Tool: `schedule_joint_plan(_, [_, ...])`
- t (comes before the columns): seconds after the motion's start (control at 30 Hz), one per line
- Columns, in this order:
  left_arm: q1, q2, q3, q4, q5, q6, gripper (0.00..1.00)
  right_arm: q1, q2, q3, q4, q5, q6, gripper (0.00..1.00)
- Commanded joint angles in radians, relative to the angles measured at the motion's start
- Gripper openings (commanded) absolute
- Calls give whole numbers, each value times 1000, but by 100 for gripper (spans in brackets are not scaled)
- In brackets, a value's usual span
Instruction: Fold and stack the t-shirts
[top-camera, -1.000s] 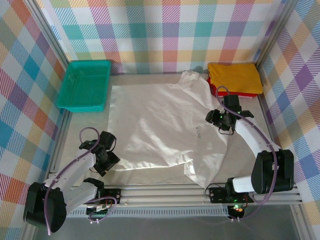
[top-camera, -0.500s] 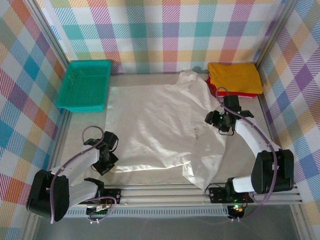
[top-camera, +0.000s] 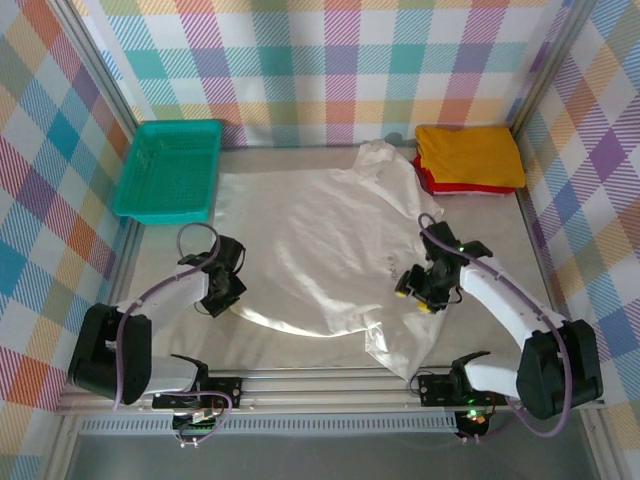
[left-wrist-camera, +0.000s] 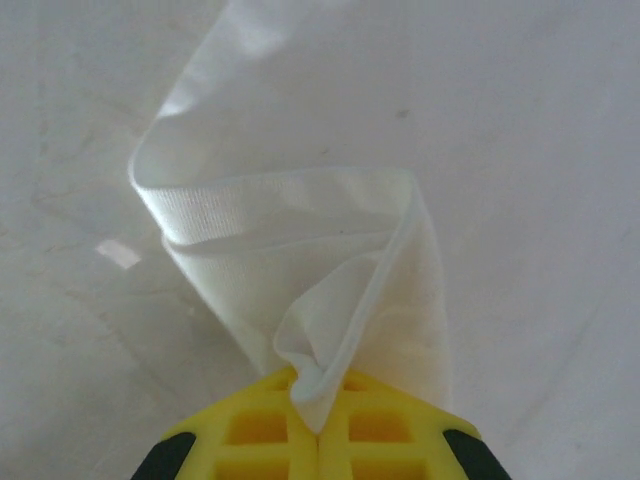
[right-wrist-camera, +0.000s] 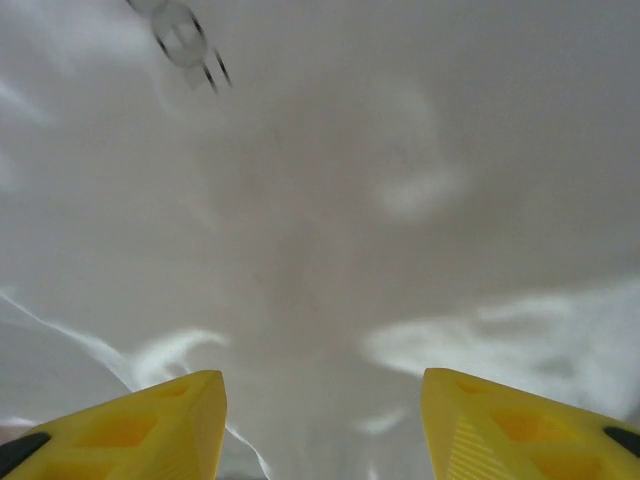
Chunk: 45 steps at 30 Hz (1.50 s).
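Since the white shirt is thin, limp and light, you should grip it at hems and corners, not mid-cloth. It lies spread on the counter right of the basket, its long axis running from the basket-side hem out to the collar. Left jaws pinch the hem's near corner; right jaws hang half open over the side away from the basket.

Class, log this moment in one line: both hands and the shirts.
left hand: shut on white shirt edge | right hand: open over white shirt | yellow shirt: folded atop red shirt, far right
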Motion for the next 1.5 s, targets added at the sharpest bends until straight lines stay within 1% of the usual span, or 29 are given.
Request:
schedule_joint_plan(0.0, [21,37,50,68,-18,46,0,88,-45,-44,-104,-14,141,53])
schedule_joint_plan(0.03, [31,49,54,75,-16,53,0,108,-55,-62,-114,-24,160,52])
schedule_joint_plan(0.07, [41,53,53,90,-12,59,0,123,-66,-78,-121,-31,176,48])
schedule_joint_plan(0.13, [60,54,47,110,-17,67,0,157,-100,-112,-127,-20,209,45])
schedule_joint_plan(0.23, [88,52,46,137,-14,87,0,187,-137,-166,-105,-33,247,45])
schedule_joint_plan(0.37, [97,70,67,162,-19,115,0,262,-99,-189,-99,-33,272,45])
schedule_joint_plan(0.47, [106,83,81,176,-5,119,0,314,-70,-198,-99,-23,298,48])
schedule_joint_plan(0.53, [111,86,88,165,-17,124,0,332,-71,-209,-101,-17,312,49])
schedule_joint_plan(0.67, [152,104,94,207,-6,139,0,343,-91,-246,-85,-22,328,51])
schedule_joint_plan(0.7, [156,113,102,218,-17,144,0,345,-90,-256,-76,-25,331,52])
schedule_joint_plan(0.73, [155,127,115,224,-25,144,0,344,-84,-265,-66,-34,332,54])
schedule_joint_plan(0.87, [159,195,171,245,4,161,0,380,-62,-277,-40,-35,343,60])
schedule_joint_plan(1.0, [159,211,177,257,14,159,0,390,-54,-293,46,5,348,59])
schedule_joint_plan(1.23, [161,166,147,247,13,160,0,390,-54,-378,235,35,369,46])
schedule_joint_plan(1.3, [161,148,143,239,15,160,0,390,-82,-379,207,70,367,43])
schedule_joint_plan(1.33, [161,139,141,236,16,160,0,389,-102,-376,184,88,369,38])
schedule_joint_plan(1.4, [160,116,131,224,14,160,0,390,-169,-363,116,134,382,36])
schedule_joint_plan(1.43, [162,103,124,218,13,158,0,390,-201,-358,88,154,390,33])
schedule_joint_plan(1.47, [162,87,118,206,11,156,0,388,-240,-348,52,175,403,26])
